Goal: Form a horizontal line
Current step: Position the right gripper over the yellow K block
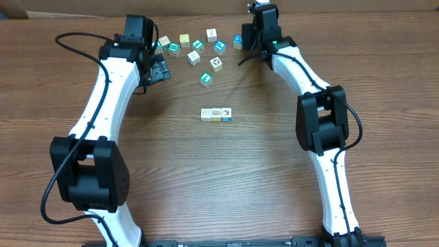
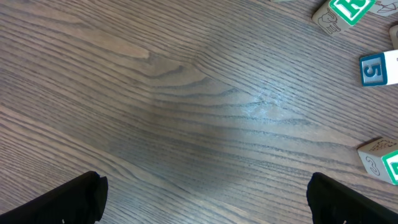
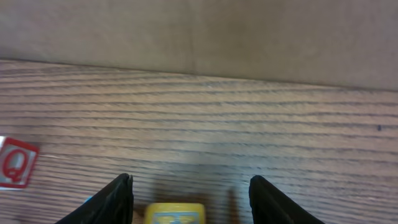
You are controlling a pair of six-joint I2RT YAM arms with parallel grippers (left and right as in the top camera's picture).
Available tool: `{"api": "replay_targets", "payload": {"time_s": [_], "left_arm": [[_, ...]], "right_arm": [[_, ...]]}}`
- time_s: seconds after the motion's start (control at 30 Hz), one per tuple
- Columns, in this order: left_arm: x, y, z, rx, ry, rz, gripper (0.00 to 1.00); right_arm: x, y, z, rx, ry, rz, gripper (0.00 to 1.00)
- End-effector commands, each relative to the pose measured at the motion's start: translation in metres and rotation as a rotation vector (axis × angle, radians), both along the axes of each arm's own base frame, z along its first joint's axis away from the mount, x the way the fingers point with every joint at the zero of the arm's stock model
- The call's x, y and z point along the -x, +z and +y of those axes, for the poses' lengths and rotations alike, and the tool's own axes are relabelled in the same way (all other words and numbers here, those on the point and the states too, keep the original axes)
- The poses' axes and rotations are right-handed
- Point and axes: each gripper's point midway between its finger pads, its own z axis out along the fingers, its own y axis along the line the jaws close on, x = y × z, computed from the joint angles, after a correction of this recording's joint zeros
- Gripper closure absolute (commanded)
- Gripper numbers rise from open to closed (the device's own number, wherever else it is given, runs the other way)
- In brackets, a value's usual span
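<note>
Overhead shows you the horizontal line [image 1: 216,114] as three picture cubes touching side by side at the middle of the table [image 1: 226,178], well apart from both arms. Loose cubes [image 1: 194,57] lie scattered toward the far edge. Your right pincer [image 3: 191,190] straddles a yellow cube [image 3: 175,214], fingers parted partway with a gap on each side, and a red Q cube [image 3: 15,163] sits at the picture's left edge. Your left pincer [image 2: 208,202] is spread wide, gripping nothing, near a blue 5 cube [image 2: 379,68]
</note>
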Motion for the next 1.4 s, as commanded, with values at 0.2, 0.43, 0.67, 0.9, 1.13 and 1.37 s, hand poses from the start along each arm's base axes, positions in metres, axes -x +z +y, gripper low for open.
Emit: {"api": "replay_targets", "payload": {"time_s": [0.2, 0.43, 0.67, 0.9, 1.13, 1.37], "left_arm": [[-0.005, 0.003, 0.001, -0.012, 0.002, -0.010, 0.00], [-0.005, 0.003, 0.001, -0.011, 0.001, -0.010, 0.00], [-0.005, 0.003, 0.001, -0.012, 0.002, -0.010, 0.00], [-0.005, 0.003, 0.001, -0.012, 0.002, -0.010, 0.01], [-0.005, 0.003, 0.001, -0.012, 0.002, -0.010, 0.00], [-0.005, 0.003, 0.001, -0.012, 0.002, -0.010, 0.00]], "right_arm": [[0.010, -0.025, -0.010, 0.023, -0.016, 0.077, 0.44], [0.022, -0.020, -0.017, 0.041, -0.022, 0.149, 0.44], [0.040, 0.014, -0.028, 0.043, -0.067, 0.198, 0.44], [0.056, 0.045, -0.037, 0.018, -0.068, 0.233, 0.44], [0.041, 0.052, -0.045, -0.011, -0.049, 0.176, 0.35], [0.047, 0.048, -0.020, 0.007, 0.246, 0.163, 0.36]]}}
